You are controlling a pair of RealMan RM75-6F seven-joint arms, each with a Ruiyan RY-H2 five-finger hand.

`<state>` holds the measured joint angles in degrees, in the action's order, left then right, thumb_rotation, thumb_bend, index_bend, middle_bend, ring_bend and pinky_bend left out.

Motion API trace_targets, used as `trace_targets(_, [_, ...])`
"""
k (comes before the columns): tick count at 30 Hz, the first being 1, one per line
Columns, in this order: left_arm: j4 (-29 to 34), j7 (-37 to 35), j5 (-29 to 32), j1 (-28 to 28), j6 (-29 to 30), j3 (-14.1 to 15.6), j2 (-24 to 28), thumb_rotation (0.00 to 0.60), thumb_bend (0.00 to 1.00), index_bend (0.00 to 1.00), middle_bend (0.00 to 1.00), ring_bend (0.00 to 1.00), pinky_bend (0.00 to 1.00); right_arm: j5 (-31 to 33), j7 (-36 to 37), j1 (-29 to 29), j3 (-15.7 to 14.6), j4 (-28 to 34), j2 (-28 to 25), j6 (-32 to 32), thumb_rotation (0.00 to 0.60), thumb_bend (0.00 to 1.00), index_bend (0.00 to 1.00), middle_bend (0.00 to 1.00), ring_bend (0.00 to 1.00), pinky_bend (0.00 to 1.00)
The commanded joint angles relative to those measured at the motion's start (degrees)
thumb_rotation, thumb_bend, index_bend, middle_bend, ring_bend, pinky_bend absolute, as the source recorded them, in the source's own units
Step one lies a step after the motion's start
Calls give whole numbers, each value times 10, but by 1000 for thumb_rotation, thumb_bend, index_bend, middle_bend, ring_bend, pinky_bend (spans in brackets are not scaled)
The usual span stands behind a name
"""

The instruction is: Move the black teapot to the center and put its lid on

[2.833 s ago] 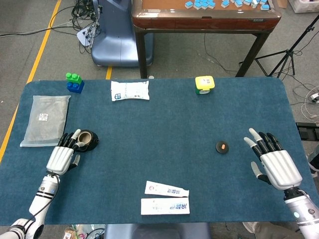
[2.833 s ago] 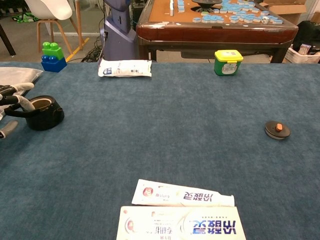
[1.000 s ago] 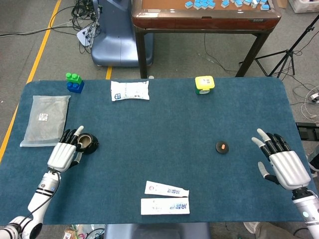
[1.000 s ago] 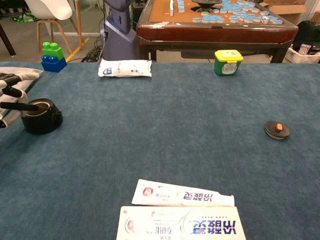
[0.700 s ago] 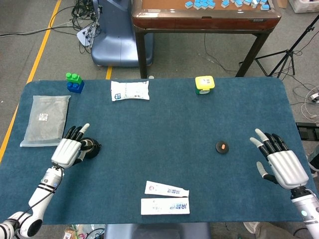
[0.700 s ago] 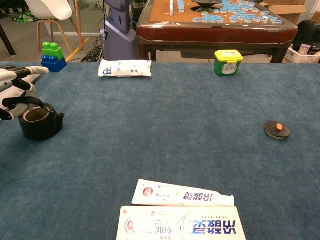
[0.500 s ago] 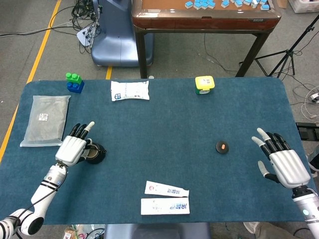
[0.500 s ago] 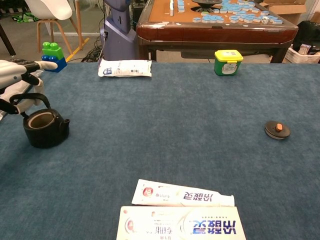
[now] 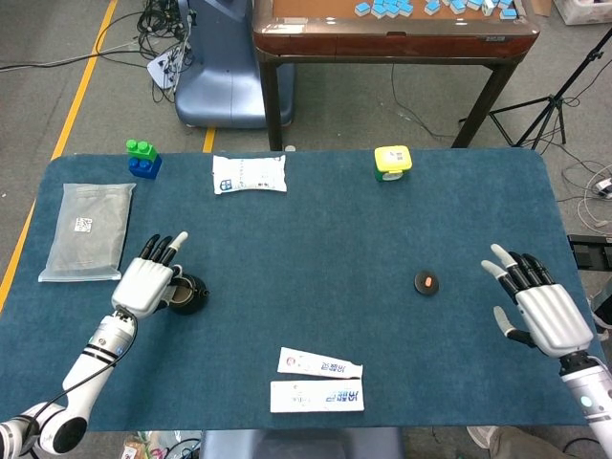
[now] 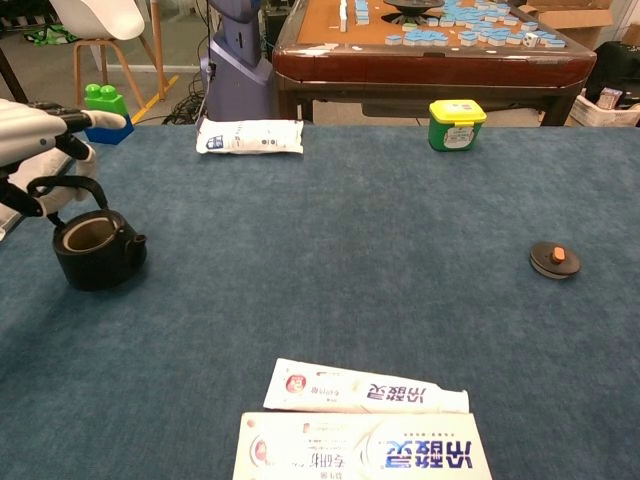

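The black teapot (image 9: 187, 295) (image 10: 98, 250) has no lid and sits left of the table's middle, its top open. My left hand (image 9: 145, 282) (image 10: 38, 135) holds its arched handle from above and from the left, with some fingers stretched out. Whether the pot rests on the blue cloth or hangs just over it I cannot tell. Its black lid (image 9: 426, 282) (image 10: 555, 259), with an orange knob, lies alone on the right side. My right hand (image 9: 535, 314) is open at the right edge, well clear of the lid, and shows only in the head view.
A toothpaste tube and a toothpaste box lie near the front edge. At the back are a white packet (image 9: 249, 174) (image 10: 249, 136), a green-and-yellow tub (image 9: 392, 162) (image 10: 456, 124) and toy blocks (image 9: 142, 160) (image 10: 105, 105). A grey pouch (image 9: 87, 229) lies far left.
My left hand took hold of the teapot's handle and carried the pot to the right and toward the front edge. The right hand stayed almost still; the lid did not move.
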<state>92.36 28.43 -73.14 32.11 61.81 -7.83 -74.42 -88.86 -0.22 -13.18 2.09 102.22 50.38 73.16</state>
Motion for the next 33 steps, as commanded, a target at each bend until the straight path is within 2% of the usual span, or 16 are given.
trace_targets(1, [18, 23, 9, -1, 10, 3, 4, 600, 511, 670, 0, 0, 0, -4, 5, -2, -1, -4, 1, -2, 600, 517, 117, 0, 0, 0])
trace_targets(18, [131, 198, 56, 7, 70, 10, -8, 600, 511, 667, 0, 0, 0, -41, 83, -26, -7, -53, -1, -15, 600, 517, 117, 0, 0, 0])
trace_targets(33, [192, 358, 95, 23, 137, 23, -85, 600, 511, 664, 0, 0, 0, -84, 195, -35, -21, -121, -7, 8, 600, 517, 117, 0, 0, 0])
